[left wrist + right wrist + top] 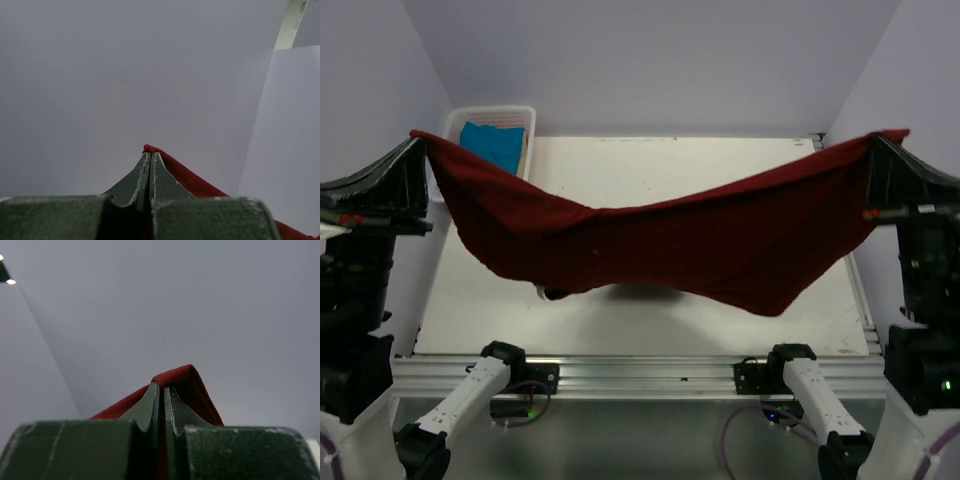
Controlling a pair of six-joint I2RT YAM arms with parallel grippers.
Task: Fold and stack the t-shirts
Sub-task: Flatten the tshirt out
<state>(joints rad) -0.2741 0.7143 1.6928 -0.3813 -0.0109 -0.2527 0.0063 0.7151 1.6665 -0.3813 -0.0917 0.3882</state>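
Note:
A dark red t-shirt (650, 240) hangs stretched in the air between my two grippers, sagging in the middle above the white table (650, 165). My left gripper (418, 140) is shut on its left corner, held high at the left; the cloth edge shows at the fingertips in the left wrist view (150, 154). My right gripper (876, 140) is shut on the right corner, held high at the right; the red fold sits over the fingertips in the right wrist view (161, 385). A blue t-shirt (492, 143) lies in the white basket (520, 112).
The white basket stands at the table's back left corner. An aluminium rail (640, 375) runs along the near edge with both arm bases on it. Grey walls close in on the left, right and back. A small dark object (555, 293) lies under the shirt.

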